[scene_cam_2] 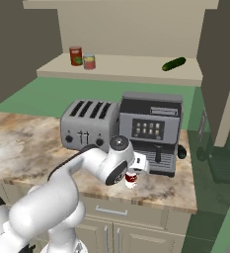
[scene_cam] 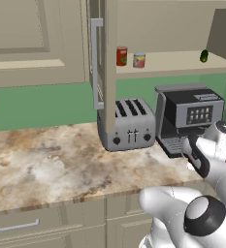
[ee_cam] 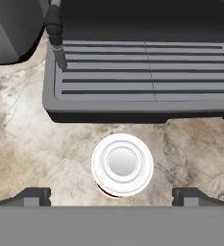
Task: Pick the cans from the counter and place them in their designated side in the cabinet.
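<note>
Left base view: the desk [scene_cam: 46,164] of mottled stone carries a toaster [scene_cam: 126,125] and, at its 3 o'clock, a coffee machine [scene_cam: 189,116]. The cabinet [scene_cam: 104,63] stands with its door swung out, bar handle toward the camera; on its shelf sit a tall red can [scene_cam: 121,56] and, just beside it at 3 o'clock, a short can with yellow and red bands [scene_cam: 139,60]. A small green object [scene_cam: 204,55] lies well apart near the shelf's right end. The arm's wrist covers the desk in front of the coffee machine — the end effector itself is hidden there.

Right base view: a red-and-white can [scene_cam_2: 131,179] stands on the desk just in front of the coffee machine, partly covered by the wrist above it. The end effector's fingers cannot be made out here.

Hand view: the end effector [ee_cam: 112,196] looks straight down on the can's pale round top; a sliver of dark red shows at its 6 o'clock edge. The two fingertips [ee_cam: 34,196] stand wide apart at 9 and 3 o'clock of the can, clear of it — released, grasping nothing. The machine's drip tray [ee_cam: 142,72] lies at 12 o'clock, cut off by the frame.
</note>
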Controlling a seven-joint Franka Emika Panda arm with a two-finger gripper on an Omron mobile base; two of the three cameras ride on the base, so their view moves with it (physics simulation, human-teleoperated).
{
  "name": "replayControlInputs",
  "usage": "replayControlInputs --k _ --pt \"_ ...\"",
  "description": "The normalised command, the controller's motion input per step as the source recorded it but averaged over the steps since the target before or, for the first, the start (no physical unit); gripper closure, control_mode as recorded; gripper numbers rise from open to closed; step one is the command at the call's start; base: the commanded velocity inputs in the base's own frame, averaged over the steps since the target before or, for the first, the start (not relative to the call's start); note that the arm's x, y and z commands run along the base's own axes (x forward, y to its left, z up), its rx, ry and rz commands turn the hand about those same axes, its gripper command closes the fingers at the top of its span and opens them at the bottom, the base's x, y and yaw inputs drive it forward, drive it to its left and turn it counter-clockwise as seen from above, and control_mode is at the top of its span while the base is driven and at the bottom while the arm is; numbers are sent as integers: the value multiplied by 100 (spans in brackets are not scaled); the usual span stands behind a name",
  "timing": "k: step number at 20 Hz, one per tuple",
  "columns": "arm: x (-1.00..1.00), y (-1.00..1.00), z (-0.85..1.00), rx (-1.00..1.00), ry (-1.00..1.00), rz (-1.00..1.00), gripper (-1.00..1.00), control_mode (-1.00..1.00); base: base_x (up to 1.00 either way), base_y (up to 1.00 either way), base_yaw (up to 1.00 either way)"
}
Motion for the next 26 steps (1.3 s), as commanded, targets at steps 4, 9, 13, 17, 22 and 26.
replayControlInputs --k 4,9,13,17,22,26 --pt "8 -8 -9 0 0 0 -100 -100 0 0 0" --pt "8 -4 -8 0 0 0 -100 -100 0 0 0" --pt "7 0 -9 0 0 0 -100 -100 0 0 0" --pt "6 0 -8 0 0 0 -100 -100 0 0 0" --pt "3 0 -8 0 0 0 -100 -100 0 0 0" --pt "2 0 -8 0 0 0 -100 -100 0 0 0"
